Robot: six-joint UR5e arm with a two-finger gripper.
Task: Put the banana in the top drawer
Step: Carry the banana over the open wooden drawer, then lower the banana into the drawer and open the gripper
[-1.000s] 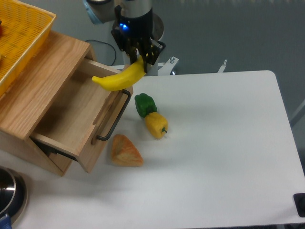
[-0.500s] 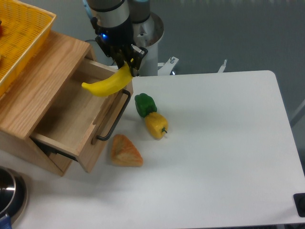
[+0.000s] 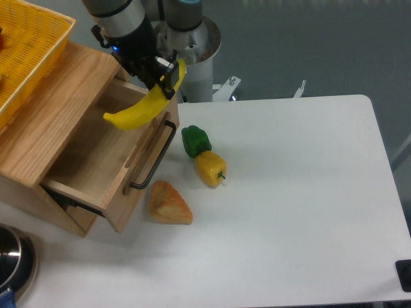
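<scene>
Fingers (image 3: 160,80) clamp the banana (image 3: 140,109) (unlabelled) above the top drawer (image 3: 96,160).

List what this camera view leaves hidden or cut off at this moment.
- Gripper: the arm above is cut by the top edge.
- Top drawer: its back hidden under the cabinet top.
- Yellow mesh basket: cut by the left edge.
- Metal bowl: cut by the bottom-left corner.

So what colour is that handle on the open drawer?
Dark, nearly black: the handle on the top drawer, in the fixed camera view.
</scene>
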